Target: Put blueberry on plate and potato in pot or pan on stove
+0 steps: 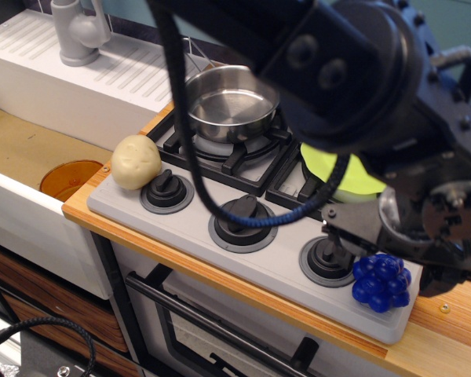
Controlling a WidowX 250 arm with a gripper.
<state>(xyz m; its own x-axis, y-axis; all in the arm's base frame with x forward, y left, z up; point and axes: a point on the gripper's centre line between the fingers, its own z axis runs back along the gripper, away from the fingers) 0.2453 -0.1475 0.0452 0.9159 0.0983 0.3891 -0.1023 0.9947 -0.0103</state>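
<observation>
A toy kitchen seen from above and in front, with neither half of the task finished. At far left, an orange translucent disc [69, 177] lies in the recessed sink basin, apart from everything else. Next, the pale cream potato [136, 162] sits on the front left corner of the grey stove [282, 275], just beside the leftmost knob [166, 191], not yet in any vessel. Behind it, on the left burner grate, the shiny steel pot [231, 103] stands upright and empty, so the potato is still to be carried there. Toward the right, the lime-green plate [330, 166] rests on the right burner, largely hidden by the bulky black robot arm, and the part that shows is bare. At the front right corner of the stove, the blue blueberry [381, 281] cluster sits beside the rightmost knob [327, 259]. The gripper [412, 255] hangs directly over and behind the cluster, very close to it; its jaws are hidden by the arm's own body, so whether they are apart or together cannot be told. Judging by this, picking up the blueberry appears to be the step in hand.
</observation>
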